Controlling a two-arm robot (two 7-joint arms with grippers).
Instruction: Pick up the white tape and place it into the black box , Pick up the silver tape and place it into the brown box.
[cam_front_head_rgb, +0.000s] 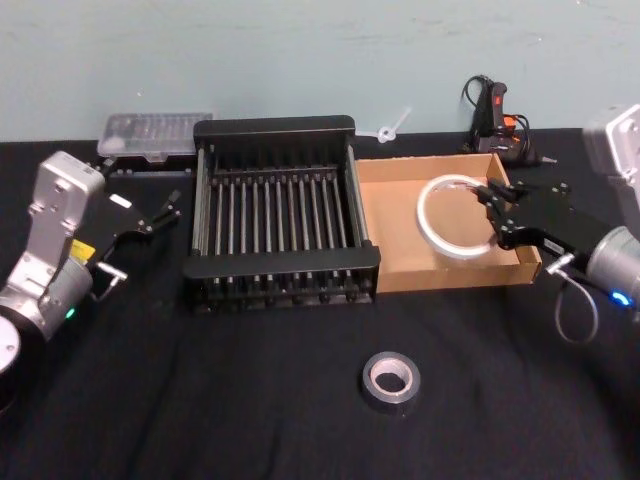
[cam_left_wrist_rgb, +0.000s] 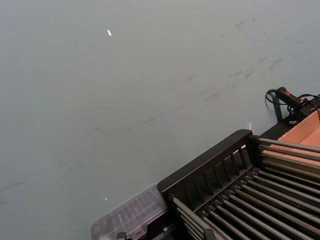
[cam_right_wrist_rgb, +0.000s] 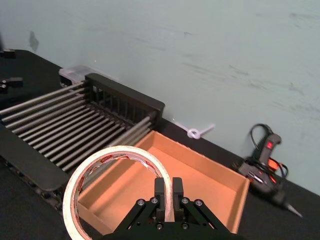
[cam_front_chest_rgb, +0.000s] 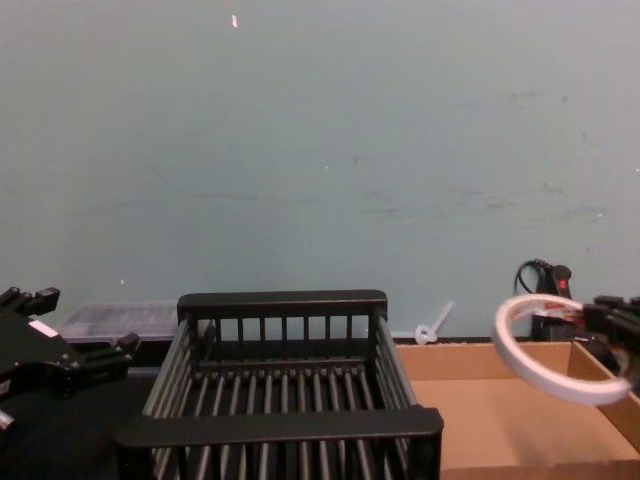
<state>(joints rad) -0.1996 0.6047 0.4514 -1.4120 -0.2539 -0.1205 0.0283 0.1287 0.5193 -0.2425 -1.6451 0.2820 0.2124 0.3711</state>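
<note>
while raised above the brown box (cam_front_head_rgb: 400, 225), the right tool (cam_front_head_rgb: 497, 212) pinches the white tape (cam_front_head_rgb: 455, 216).

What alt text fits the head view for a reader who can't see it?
The right pincer holds the white tape above the brown box. The black box stands left of it, the silver tape lies on the black table in front, and the left pincer hangs open beside the black box.

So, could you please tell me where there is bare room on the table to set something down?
Free: the black cloth in front of the black box on either side of the silver tape, and the black box's barred floor. Crowded: the brown box, where the right gripper holds the white tape above it; the left gripper sits beside the black box.
</note>
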